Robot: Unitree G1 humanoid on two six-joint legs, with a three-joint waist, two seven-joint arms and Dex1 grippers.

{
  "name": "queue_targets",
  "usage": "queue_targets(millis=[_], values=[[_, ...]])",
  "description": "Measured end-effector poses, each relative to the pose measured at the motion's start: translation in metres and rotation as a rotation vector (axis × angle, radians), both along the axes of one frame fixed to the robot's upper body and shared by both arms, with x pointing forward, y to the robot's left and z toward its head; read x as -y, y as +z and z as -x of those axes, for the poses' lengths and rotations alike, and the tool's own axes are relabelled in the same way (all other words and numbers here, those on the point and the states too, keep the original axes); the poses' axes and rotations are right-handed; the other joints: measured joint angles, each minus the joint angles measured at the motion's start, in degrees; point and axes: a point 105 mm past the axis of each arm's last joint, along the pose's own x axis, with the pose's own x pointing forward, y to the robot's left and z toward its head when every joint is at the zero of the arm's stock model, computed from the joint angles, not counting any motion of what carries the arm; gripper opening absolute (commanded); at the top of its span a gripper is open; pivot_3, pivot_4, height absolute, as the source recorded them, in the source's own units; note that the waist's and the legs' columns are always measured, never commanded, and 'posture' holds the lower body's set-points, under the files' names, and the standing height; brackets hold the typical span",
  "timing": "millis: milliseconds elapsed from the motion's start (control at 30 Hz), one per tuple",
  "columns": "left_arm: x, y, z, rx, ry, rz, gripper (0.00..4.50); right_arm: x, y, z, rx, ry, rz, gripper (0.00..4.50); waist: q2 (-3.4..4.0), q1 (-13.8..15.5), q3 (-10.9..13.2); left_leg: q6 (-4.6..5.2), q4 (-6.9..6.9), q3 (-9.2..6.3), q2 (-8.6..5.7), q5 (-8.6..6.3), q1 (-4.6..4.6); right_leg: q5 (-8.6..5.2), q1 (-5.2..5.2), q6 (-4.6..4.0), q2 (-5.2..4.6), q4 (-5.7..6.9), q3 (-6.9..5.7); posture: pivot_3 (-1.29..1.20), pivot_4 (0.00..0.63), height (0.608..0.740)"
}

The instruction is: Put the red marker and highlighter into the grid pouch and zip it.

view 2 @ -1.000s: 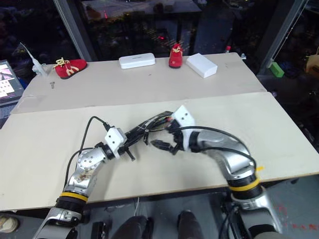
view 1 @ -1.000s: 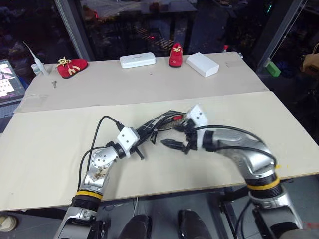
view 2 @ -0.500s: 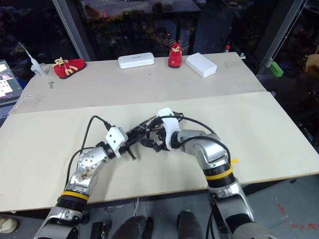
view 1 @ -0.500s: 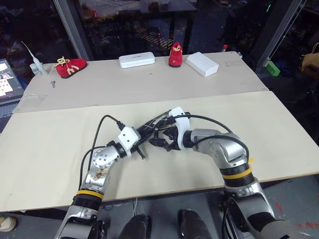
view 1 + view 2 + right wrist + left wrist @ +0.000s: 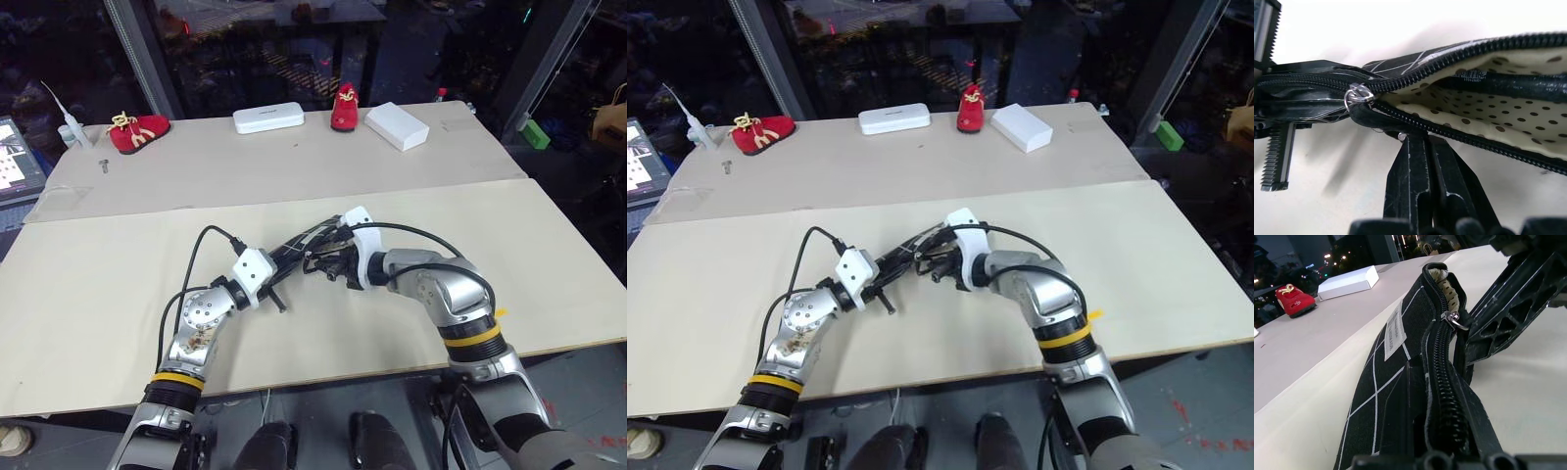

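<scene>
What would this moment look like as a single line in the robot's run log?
stage: zipping | grid pouch: mostly open, dotted lining visible | left gripper: shut on grid pouch end | right gripper: shut at zipper pull

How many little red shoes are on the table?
2. One red shoe lies at the far left of the back table, near its left edge. The other red shoe sits farther right, between the two white cases. None seem hidden.
</scene>
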Motion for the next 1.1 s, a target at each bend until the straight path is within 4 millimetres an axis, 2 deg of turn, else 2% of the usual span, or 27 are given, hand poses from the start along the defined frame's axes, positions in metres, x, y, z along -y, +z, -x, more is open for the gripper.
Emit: queue_targets(millis=[67, 133, 233, 333, 433, 500, 667, 767, 933, 967, 1000, 1033, 1100], values=[[0.001, 0.000, 0.000, 0.000, -0.001, 0.001, 0.00, 0.008, 0.004, 0.001, 0.021, 0.013, 0.014, 0.07, 0.00, 0.05, 0.00, 0.00, 0.00, 0.00, 0.00, 0.00, 0.00, 0.00, 0.01, 0.00, 0.00, -0.01, -0.01, 0.00, 0.150, 0.740], [0.001, 0.000, 0.000, -0.001, -0.003, 0.000, 0.00, 0.026, 0.007, -0.002, 0.043, -0.002, 0.049, 0.07, 0.00, 0.08, 0.00, 0.00, 0.01, 0.00, 0.00, 0.00, -0.01, 0.00, 0.03, 0.00, 0.00, -0.03, -0.03, 0.00, 0.150, 0.740], [0.001, -0.001, 0.000, -0.002, -0.004, -0.002, 0.00, 0.065, 0.008, -0.014, 0.064, -0.081, 0.117, 0.07, -0.01, 0.21, 0.00, 0.00, 0.01, 0.01, -0.02, 0.00, 0.00, 0.00, 0.06, 0.00, -0.01, -0.06, -0.05, 0.00, 0.150, 0.740], [0.002, -0.001, 0.000, -0.003, -0.010, -0.003, 0.00, 0.096, 0.011, -0.023, 0.113, -0.124, 0.181, 0.07, -0.01, 0.14, 0.01, 0.01, 0.00, 0.02, -0.02, 0.00, 0.00, 0.00, 0.06, 0.00, 0.00, -0.06, -0.05, 0.00, 0.150, 0.740], [0.003, -0.001, 0.001, -0.003, -0.011, -0.004, 0.00, 0.134, 0.012, -0.038, 0.155, -0.231, 0.253, 0.07, -0.02, 0.09, 0.01, 0.01, 0.00, 0.11, -0.02, 0.00, 0.00, 0.00, 0.06, 0.00, -0.02, -0.06, 0.00, 0.00, 0.150, 0.740], [0.002, -0.001, 0.001, -0.003, -0.011, -0.004, 0.00, 0.153, 0.016, -0.046, 0.185, -0.287, 0.289, 0.07, -0.03, 0.01, 0.01, 0.01, 0.00, 0.15, 0.00, 0.00, 0.02, 0.00, 0.06, 0.00, -0.01, -0.06, 0.02, 0.00, 0.150, 0.740], [0.005, 0.001, 0.000, 0.005, -0.021, -0.004, 0.00, 0.159, 0.031, -0.058, 0.256, -0.299, 0.290, 0.07, -0.03, 0.03, 0.02, 0.02, 0.00, 0.21, 0.04, -0.01, 0.02, 0.00, 0.06, 0.00, 0.00, -0.06, 0.04, 0.00, 0.150, 0.740], [0.005, 0.002, 0.000, 0.008, -0.022, -0.005, 0.00, 0.159, 0.026, -0.060, 0.248, -0.296, 0.284, 0.07, -0.03, 0.17, 0.02, 0.04, 0.01, 0.22, 0.04, -0.02, -0.02, 0.00, 0.06, 0.00, -0.04, -0.10, 0.06, 0.00, 0.150, 0.740], [0.002, 0.001, -0.001, 0.005, -0.015, -0.014, 0.00, 0.144, 0.007, -0.040, 0.162, -0.172, 0.225, 1.63, -0.03, 0.15, 0.02, 0.07, 0.01, 0.21, 0.05, -0.04, -0.06, 0.00, 0.04, 0.01, -0.03, -0.12, 0.06, 0.00, 0.150, 0.740], [0.002, 0.001, -0.001, 0.005, -0.018, -0.014, 0.00, 0.139, 0.003, -0.034, 0.137, -0.140, 0.204, 1.78, -0.03, 0.13, 0.02, 0.07, 0.01, 0.21, 0.05, -0.04, -0.06, 0.00, 0.04, 0.01, -0.04, -0.11, 0.07, 0.00, 0.150, 0.740], [0.002, 0.001, 0.000, 0.009, -0.023, -0.015, 0.00, 0.136, 0.002, -0.031, 0.121, -0.118, 0.191, 2.44, -0.03, 0.10, 0.02, 0.07, 0.03, 0.22, 0.05, -0.04, -0.06, 0.01, 0.04, 0.01, -0.05, -0.11, 0.09, 0.00, 0.150, 0.740], [0.003, 0.001, 0.000, 0.013, -0.034, -0.018, 0.00, 0.134, 0.005, -0.029, 0.112, -0.109, 0.169, 2.57, -0.03, 0.13, 0.02, 0.06, 0.06, 0.22, 0.05, -0.04, -0.05, 0.02, 0.05, 0.03, -0.05, -0.10, 0.08, 0.00, 0.150, 0.740], [0.004, 0.001, 0.000, 0.014, -0.052, -0.026, 0.00, 0.135, 0.016, -0.025, 0.113, -0.095, 0.117, 3.25, -0.03, 0.25, 0.02, 0.06, 0.08, 0.22, 0.05, -0.04, -0.05, 0.03, 0.05, 0.03, -0.04, -0.11, 0.07, 0.00, 0.150, 0.740]])
